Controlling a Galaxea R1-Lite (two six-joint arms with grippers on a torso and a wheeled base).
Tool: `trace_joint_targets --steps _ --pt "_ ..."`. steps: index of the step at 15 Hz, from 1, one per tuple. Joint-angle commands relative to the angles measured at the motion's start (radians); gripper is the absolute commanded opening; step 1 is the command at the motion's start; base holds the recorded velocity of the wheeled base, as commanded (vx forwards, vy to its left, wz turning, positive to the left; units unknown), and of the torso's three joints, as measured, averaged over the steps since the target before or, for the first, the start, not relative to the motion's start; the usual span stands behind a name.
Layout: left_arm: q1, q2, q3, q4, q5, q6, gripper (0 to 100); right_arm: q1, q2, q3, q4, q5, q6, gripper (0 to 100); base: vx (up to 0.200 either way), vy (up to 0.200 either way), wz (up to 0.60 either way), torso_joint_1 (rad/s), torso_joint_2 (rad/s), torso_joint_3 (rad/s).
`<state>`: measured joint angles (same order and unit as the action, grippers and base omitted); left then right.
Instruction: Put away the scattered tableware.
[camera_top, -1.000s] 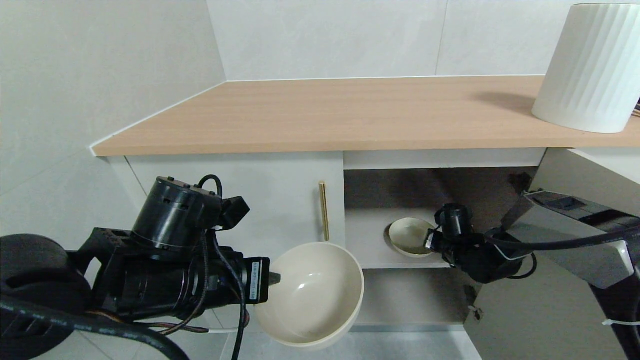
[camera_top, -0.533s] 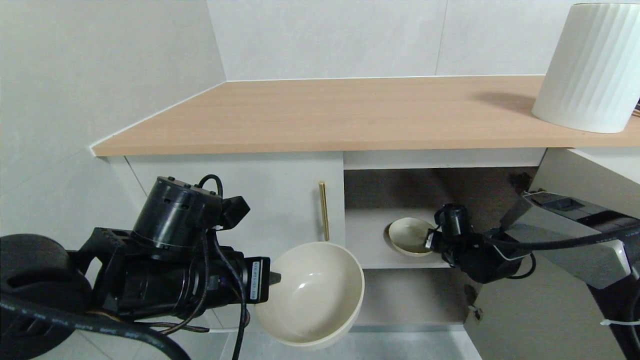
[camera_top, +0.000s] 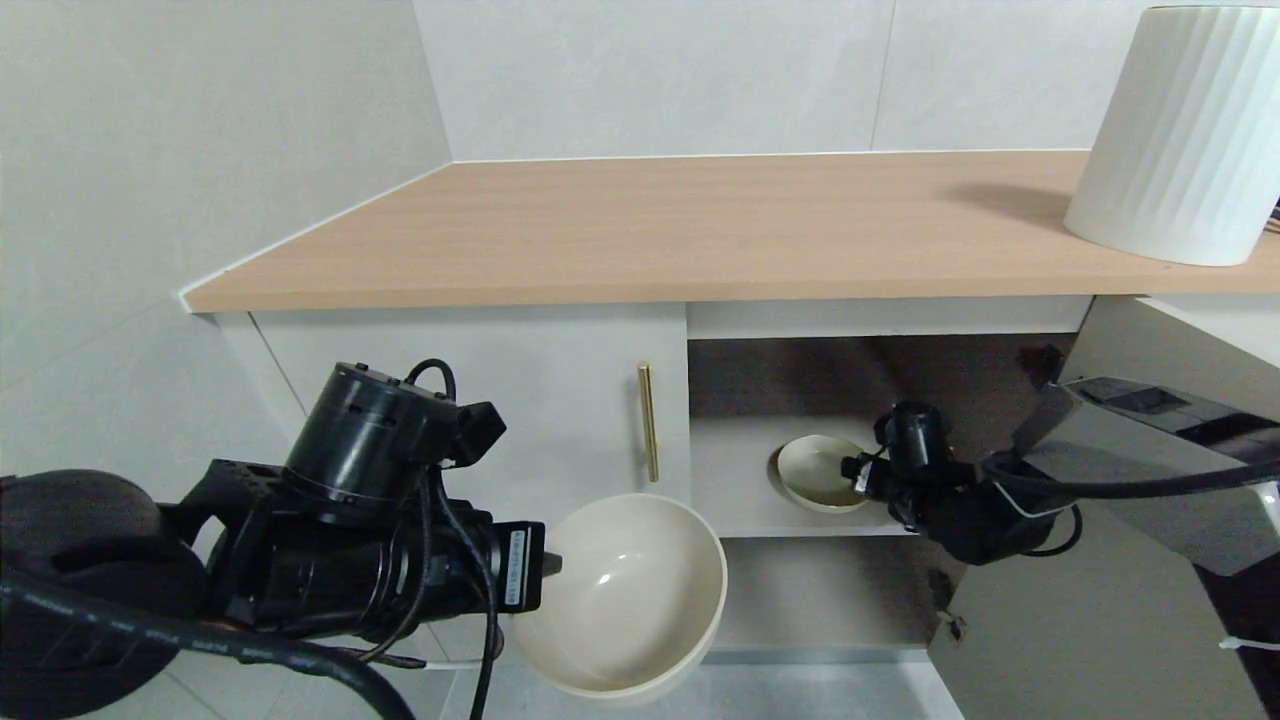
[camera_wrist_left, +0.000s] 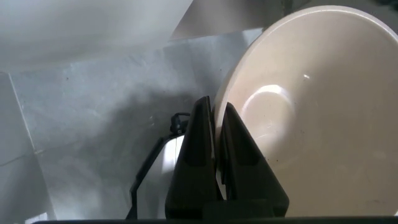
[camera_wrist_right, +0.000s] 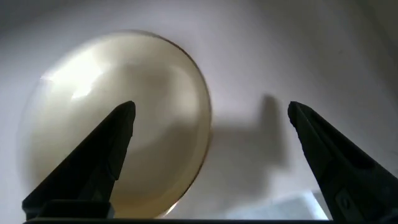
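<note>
A large cream bowl (camera_top: 625, 590) hangs in front of the closed cabinet door, below its handle. My left gripper (camera_top: 548, 563) is shut on the bowl's near rim. In the left wrist view the fingers (camera_wrist_left: 202, 134) pinch the rim of the bowl (camera_wrist_left: 305, 112), one inside and one outside. A small cream bowl (camera_top: 812, 472) sits on the shelf (camera_top: 735, 485) inside the open cabinet. My right gripper (camera_top: 858, 477) is inside the cabinet beside it. In the right wrist view that gripper (camera_wrist_right: 211, 107) is open, with the small bowl (camera_wrist_right: 112, 124) lying under and just ahead of its fingers.
The wooden countertop (camera_top: 650, 230) carries a white ribbed container (camera_top: 1180, 130) at the far right. The left cabinet door has a gold handle (camera_top: 647, 420). A lower compartment (camera_top: 820, 595) lies under the shelf. The wall corner closes off the left side.
My left arm has shifted slightly right and down with the large bowl. The right gripper has edged a little up and to the right at the shelf; the small bowl stays put.
</note>
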<state>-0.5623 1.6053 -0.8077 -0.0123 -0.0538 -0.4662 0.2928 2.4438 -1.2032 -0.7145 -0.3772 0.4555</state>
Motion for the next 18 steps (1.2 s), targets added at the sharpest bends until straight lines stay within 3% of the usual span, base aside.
trace_joint_targets --steps 1,3,5,6,8,9,10,12,16,18 --pt "-0.002 0.062 -0.001 0.002 0.002 0.000 0 0.052 -0.164 0.099 0.006 0.029 0.008 100 0.000 0.000 0.00 0.000 0.00 0.000" --pt "-0.014 0.127 -0.011 0.000 0.029 0.015 0 0.111 -0.266 0.171 0.041 0.077 -0.001 100 0.000 0.000 0.00 0.000 0.00 0.000" --pt "-0.014 0.191 -0.011 -0.001 0.103 0.086 0 0.167 -0.388 0.209 0.184 0.147 -0.001 100 0.000 0.000 0.00 0.000 0.00 0.000" --pt "-0.028 0.223 -0.011 -0.005 0.147 0.103 0 0.186 -0.447 0.226 0.257 0.198 -0.001 100 0.000 0.000 0.00 0.000 0.00 0.000" --pt "-0.064 0.272 -0.015 -0.011 0.216 0.110 0 0.215 -0.540 0.240 0.397 0.293 -0.005 100 0.000 0.000 0.00 0.000 0.00 0.000" --pt "-0.067 0.274 -0.016 -0.011 0.219 0.112 0 0.218 -0.549 0.240 0.414 0.301 -0.005 100 0.000 0.000 0.00 0.000 0.00 0.000" --pt "-0.083 0.288 -0.019 -0.011 0.223 0.110 0 0.261 -0.615 0.244 0.521 0.371 -0.037 100 0.000 0.000 0.00 0.000 0.00 0.000" --pt "-0.099 0.285 -0.030 -0.026 0.232 0.109 0 0.321 -0.654 0.272 0.550 0.400 -0.054 100 0.000 0.000 0.00 0.000 0.00 0.000" --pt "-0.163 0.277 -0.021 -0.117 0.368 0.106 0 0.381 -0.649 0.304 0.598 0.417 -0.121 100 0.000 0.000 0.00 0.000 0.00 0.000" --pt "-0.180 0.269 -0.018 -0.126 0.370 0.101 0 0.413 -0.635 0.307 0.599 0.440 -0.121 100 0.000 0.000 0.00 0.000 0.00 0.000"
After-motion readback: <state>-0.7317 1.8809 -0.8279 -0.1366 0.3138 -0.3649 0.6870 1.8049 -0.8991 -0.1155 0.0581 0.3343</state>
